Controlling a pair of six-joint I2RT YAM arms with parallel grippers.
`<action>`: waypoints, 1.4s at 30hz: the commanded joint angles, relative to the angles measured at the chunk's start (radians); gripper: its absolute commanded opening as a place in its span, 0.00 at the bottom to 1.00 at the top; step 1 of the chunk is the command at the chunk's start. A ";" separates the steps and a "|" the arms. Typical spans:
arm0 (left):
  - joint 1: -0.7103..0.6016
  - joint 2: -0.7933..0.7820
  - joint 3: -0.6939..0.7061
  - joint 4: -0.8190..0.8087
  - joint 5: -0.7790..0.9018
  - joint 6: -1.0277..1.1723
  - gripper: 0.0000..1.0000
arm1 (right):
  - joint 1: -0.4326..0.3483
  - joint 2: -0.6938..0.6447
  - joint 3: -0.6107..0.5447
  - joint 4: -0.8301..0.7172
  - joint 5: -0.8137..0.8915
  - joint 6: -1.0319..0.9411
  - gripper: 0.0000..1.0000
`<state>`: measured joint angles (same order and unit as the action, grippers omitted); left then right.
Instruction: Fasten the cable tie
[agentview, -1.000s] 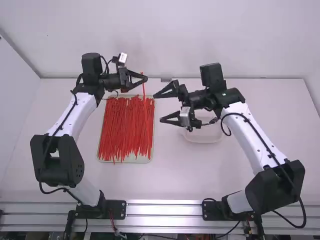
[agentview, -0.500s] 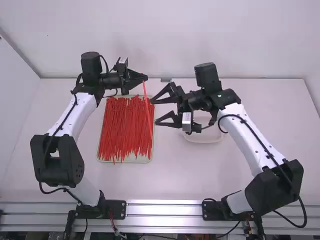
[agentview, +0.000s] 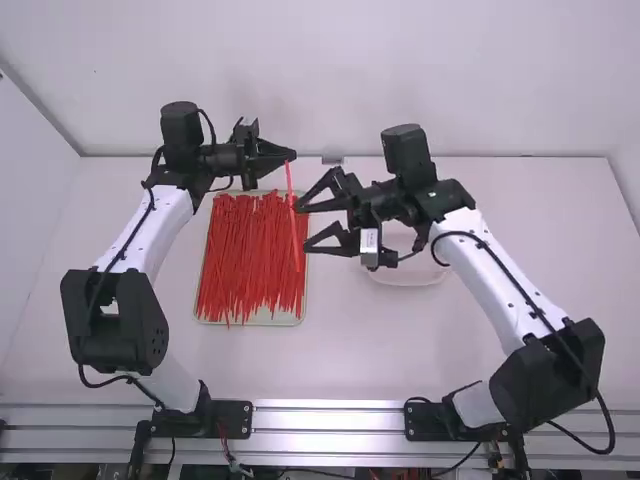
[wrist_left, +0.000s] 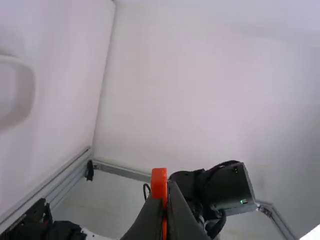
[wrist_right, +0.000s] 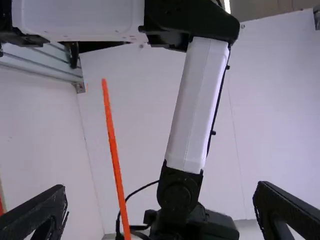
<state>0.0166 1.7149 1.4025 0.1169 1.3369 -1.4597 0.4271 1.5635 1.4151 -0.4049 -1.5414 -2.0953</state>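
Note:
My left gripper is raised over the far edge of the table, shut on one red cable tie that hangs down from its fingertips. In the left wrist view the tie's head sticks up between the closed fingers. My right gripper stands wide open just right of the hanging tie, its two fingers spread above and below it. The right wrist view has the tie as a thin red strip between the open fingers. A heap of red cable ties lies on a tray below.
A white bowl sits on the table under the right arm's wrist. The back wall runs close behind both grippers. Bare table lies to the right and at the front.
The right gripper has moved left toward the hanging tie, staying open. The left gripper has shifted slightly, keeping hold of the tie.

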 joint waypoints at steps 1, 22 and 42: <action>0.003 -0.002 0.006 0.006 0.034 -0.018 0.02 | 0.024 0.004 -0.008 0.010 -0.013 -0.001 1.00; 0.008 -0.002 0.006 -0.007 -0.016 -0.017 0.02 | 0.032 0.004 -0.008 0.034 -0.011 0.004 0.47; 0.002 -0.002 0.006 -0.008 -0.010 0.002 0.02 | 0.032 0.004 -0.008 0.032 -0.006 0.003 0.28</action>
<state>0.0166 1.7149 1.4021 0.1089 1.3121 -1.4734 0.4606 1.5631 1.4151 -0.3698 -1.5406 -2.0933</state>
